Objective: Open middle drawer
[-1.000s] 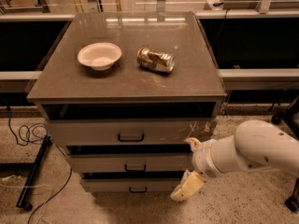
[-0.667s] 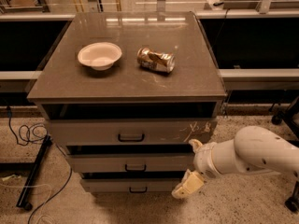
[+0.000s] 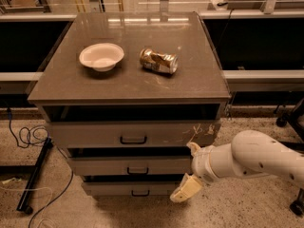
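Note:
The grey cabinet has three stacked drawers. The middle drawer [image 3: 109, 166] has a plain front and a small black loop handle [image 3: 137, 171]. It sits below the taller, scratched top drawer [image 3: 95, 134] and above the slim bottom drawer [image 3: 109, 188]. My gripper [image 3: 189, 169] is at the right end of the middle drawer's front, to the right of the handle. It is open and empty, with one cream finger [image 3: 193, 148] up and the other [image 3: 184, 190] down. The white arm [image 3: 256, 159] reaches in from the right.
A white bowl [image 3: 101, 56] and a crushed can [image 3: 158, 61] lie on the cabinet top [image 3: 190, 87]. Cables [image 3: 26, 137] and a black stand leg [image 3: 34, 177] are on the floor at the left. A chair base [image 3: 292, 120] stands at the right.
The arm has sunk slightly. The gripper stays by the right end of the middle drawer. The drawers have not moved.

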Motion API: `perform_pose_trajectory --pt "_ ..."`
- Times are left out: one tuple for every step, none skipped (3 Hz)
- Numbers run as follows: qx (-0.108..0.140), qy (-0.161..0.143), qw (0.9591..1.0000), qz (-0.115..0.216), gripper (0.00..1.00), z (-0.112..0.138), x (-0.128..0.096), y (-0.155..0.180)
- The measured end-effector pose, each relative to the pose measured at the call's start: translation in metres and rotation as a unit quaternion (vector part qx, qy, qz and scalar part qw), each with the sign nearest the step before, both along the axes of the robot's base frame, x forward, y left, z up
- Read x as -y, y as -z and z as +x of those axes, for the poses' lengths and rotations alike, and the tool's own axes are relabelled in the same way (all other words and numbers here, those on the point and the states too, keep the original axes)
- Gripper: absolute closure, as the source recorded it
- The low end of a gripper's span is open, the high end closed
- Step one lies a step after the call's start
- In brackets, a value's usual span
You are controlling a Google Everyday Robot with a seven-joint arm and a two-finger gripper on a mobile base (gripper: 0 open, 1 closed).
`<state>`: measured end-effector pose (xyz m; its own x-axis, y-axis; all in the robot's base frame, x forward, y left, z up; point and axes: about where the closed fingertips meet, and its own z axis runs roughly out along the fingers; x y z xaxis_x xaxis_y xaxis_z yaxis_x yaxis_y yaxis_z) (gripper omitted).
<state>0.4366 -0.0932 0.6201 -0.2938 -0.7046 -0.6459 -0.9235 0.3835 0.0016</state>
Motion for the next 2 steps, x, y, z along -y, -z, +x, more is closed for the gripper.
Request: perform_pose_trajectory --pt "0.012 -0.017 0.9998 0.007 0.0 0.003 -0.023 0.027" --pt "0.013 -0.022 0.9996 0.013 0.0 0.008 -0.038 0.055"
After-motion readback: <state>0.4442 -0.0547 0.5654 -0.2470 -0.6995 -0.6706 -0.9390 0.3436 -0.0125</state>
